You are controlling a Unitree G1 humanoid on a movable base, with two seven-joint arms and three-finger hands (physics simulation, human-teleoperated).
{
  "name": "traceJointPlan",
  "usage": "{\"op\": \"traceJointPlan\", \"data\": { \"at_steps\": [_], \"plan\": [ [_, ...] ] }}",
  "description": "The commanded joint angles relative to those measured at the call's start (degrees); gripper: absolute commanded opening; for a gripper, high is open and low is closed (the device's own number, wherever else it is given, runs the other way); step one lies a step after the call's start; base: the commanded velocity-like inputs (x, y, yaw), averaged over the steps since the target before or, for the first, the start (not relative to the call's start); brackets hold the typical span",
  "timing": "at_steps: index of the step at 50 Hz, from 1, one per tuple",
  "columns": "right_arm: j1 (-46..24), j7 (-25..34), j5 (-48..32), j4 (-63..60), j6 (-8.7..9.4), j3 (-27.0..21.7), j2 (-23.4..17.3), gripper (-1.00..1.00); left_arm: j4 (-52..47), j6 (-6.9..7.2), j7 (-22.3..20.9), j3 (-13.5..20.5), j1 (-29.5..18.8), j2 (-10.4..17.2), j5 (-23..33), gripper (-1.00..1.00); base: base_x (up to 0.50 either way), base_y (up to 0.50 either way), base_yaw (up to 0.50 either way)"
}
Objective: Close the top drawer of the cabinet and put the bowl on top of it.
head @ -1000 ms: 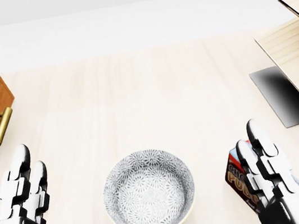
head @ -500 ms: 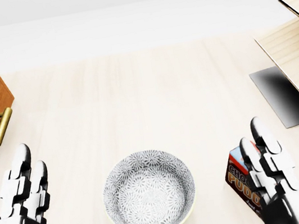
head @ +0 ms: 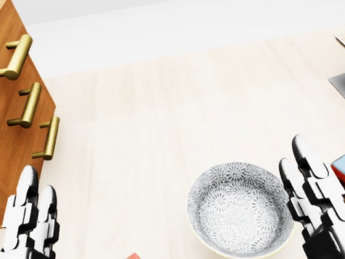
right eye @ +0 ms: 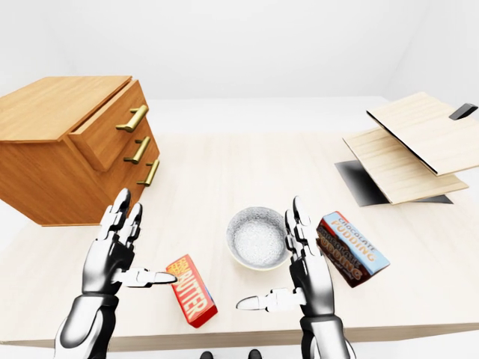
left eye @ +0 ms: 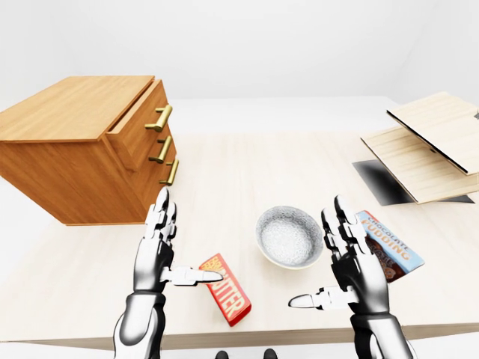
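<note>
Left hand [left eye: 159, 254] is spread wide and holding nothing, fingers pointing up-frame, thumb stuck out sideways over the butter box [left eye: 225, 298]. Right hand [left eye: 352, 265] is the same: wide, empty, thumb pointing in toward frame centre. Bowl [left eye: 290, 236] sits upright on the bench [left eye: 247, 172] between the two hands, but not centred: in the head view its rim is just beside the right hand's fingers [head: 307, 184] and well apart from the left hand. The pudding box [left eye: 389, 254] lies on the far side of the right hand, close behind it, so that hand is boxed in on both sides. Cabinet [left eye: 82, 146] is in the upper left of the left-eye view, up-frame and left of the left hand, nothing between them. Top drawer [left eye: 138, 123] sticks out past the two below it, handle [left eye: 159, 118] facing the bench centre, so closing it means a push toward frame left, along the drawer's travel. My read: left hand is the nearer one for the drawer and has a clear line to it; right hand is nearer the bowl. Drawer is not yet closed, bowl not yet lifted. Cabinet top is bare where visible.
</note>
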Motion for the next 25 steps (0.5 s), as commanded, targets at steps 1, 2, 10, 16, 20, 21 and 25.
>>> {"op": "traceJointPlan", "data": {
  "at_steps": [1,2,10,16,20,21,25],
  "plan": [
    [0.2,0.5,0.2,-0.1,-0.09,-0.2,0.1,1.0,0.7,-0.19,0.2,-0.4,-0.3,0.1,0.4,1.0,0.0,0.41,0.0],
    [0.2,0.5,0.1,-0.1,-0.09,-0.1,0.1,1.0,0.8,-0.2,0.3,-0.5,-0.4,0.2,0.4,1.0,0.0,0.41,0.0],
    [0.3,1.6,1.6,-0.5,0.06,-0.6,0.2,1.0,1.3,-0.06,0.3,-0.5,-0.7,0.3,0.4,1.0,0.0,0.09,0.0],
    [0.5,1.6,1.3,-0.5,-0.13,-0.3,0.2,1.0,2.8,0.05,0.4,-0.6,-1.8,0.4,0.9,1.0,0.0,0.0,0.0],
    [0.7,1.8,1.3,-0.4,-0.6,-0.2,0.1,1.0,6.0,0.79,0.6,-1.1,-4.0,0.7,1.8,1.0,0.0,0.0,0.0],
    [1.0,1.7,1.2,-0.5,-0.99,-0.1,0.1,1.0,6.3,1.69,0.1,-1.2,-4.5,0.9,1.4,1.0,0.0,0.0,0.0],
    [2.0,2.6,2.9,-1.5,-1.01,-0.4,-0.1,1.0,9.3,2.17,0.7,0.1,-8.0,1.3,1.4,1.0,0.0,0.0,0.0]
  ]
}}
